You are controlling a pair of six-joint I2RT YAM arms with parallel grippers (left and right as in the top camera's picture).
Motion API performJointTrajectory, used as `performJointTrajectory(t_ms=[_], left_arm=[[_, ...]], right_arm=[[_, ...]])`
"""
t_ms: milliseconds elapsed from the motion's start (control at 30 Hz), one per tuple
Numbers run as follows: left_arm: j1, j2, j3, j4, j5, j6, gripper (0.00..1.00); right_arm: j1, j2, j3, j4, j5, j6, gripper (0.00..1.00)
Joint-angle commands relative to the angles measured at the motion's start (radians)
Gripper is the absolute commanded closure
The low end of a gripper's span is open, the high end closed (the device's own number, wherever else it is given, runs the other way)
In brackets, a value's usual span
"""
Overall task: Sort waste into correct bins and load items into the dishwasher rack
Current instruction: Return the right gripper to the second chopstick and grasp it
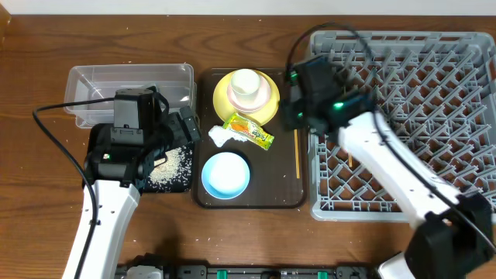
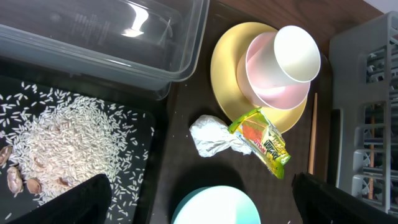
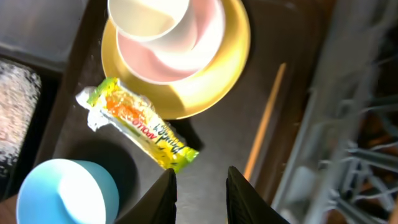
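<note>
Spread, empty: left hand, right hand; white rice heap beside left hand already in shallow black tray; yellow-green snack wrapper ahead of right hand unbinned.

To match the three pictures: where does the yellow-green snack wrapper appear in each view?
Overhead: the snack wrapper lies near centre on the brown tray, just below the yellow plate.
Left wrist: the wrapper is right of centre, below the plate, beside the tissue.
Right wrist: the wrapper lies diagonally left of centre, below the plate.
Shared landmark: the yellow plate.
</note>
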Motion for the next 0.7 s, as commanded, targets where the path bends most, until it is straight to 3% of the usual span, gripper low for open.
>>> performJointTrajectory(t_ms=[0,200,667], left_arm=[[0.005,0.002,0.013,0.000,-0.006,0.009,0.05],[0.005,0.002,0.013,0.000,-0.006,0.009,0.05],[0.005,0.002,0.013,0.000,-0.006,0.009,0.05]], right_arm=[[0.063,0.048,0.002,-0.003,0.194,0.124,0.75],[0.121,0.122,0.002,-0.013,0.384,0.244,0.68],[0.113,0.304,0.002,-0.021,0.384,0.279,0.69]])
